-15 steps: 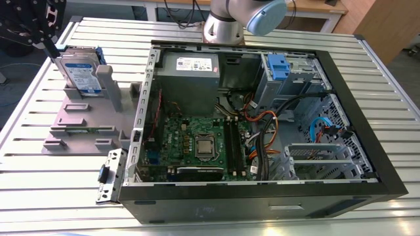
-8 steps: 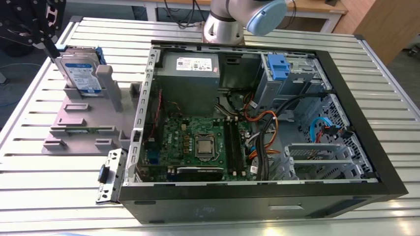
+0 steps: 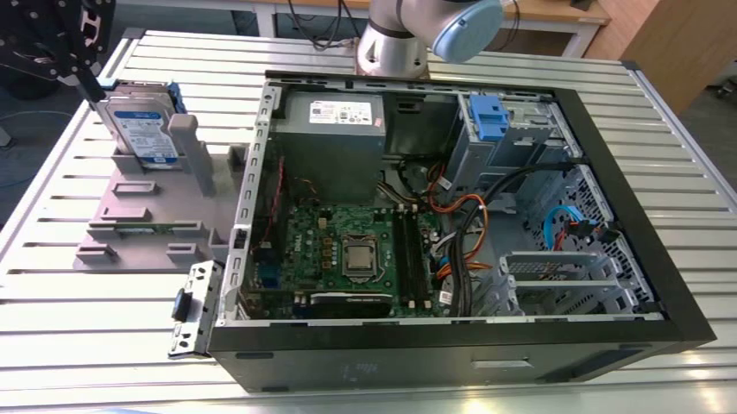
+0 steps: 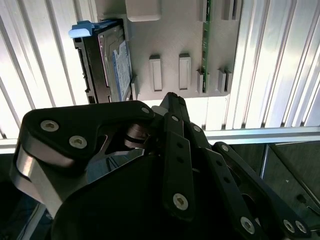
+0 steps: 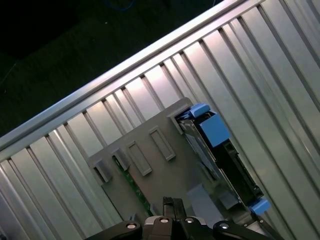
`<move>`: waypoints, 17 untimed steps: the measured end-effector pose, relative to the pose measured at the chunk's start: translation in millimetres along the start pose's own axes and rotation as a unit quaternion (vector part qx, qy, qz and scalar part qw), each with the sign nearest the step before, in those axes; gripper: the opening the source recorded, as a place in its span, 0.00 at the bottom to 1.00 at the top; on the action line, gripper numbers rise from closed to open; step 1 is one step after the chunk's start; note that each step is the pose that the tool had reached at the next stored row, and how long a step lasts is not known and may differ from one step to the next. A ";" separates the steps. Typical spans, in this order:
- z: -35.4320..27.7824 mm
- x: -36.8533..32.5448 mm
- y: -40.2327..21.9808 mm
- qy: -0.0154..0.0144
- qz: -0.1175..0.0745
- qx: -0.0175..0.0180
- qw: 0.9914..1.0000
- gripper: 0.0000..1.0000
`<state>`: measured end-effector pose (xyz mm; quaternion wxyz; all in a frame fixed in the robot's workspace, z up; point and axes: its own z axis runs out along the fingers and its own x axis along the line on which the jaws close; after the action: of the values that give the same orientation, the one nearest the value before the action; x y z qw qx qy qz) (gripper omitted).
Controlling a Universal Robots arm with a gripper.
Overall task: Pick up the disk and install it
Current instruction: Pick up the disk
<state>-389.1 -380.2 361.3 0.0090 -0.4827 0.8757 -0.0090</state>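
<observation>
Claw (image 3: pixel 88 83), shut on nothing, hangs close over the disk (image 3: pixel 141 128) standing upright in the grey stand (image 3: pixel 144 220). Pick-up step, likely needing a squeeze across its thin top edge.

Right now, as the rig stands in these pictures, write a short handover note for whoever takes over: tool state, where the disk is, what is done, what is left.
Tool: close to the disk's upper edge in the exterior view and not lifting it. Shut on nothing.
Disk: stands on edge in the grey stand, to the exterior view's left of the open computer case.
Done: nothing; the disk sits in the stand, outside the case.
Left: the whole job, pick-up and install.
</observation>
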 end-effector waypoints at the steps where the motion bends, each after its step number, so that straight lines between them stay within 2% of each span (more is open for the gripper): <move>1: 0.0 0.0 0.0 0.000 -0.001 0.000 1.000 0.11; 17: 0.0 0.0 0.0 0.000 -0.011 0.000 1.000 0.11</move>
<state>-389.1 -380.2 361.3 0.0091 -0.4920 0.8705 -0.0089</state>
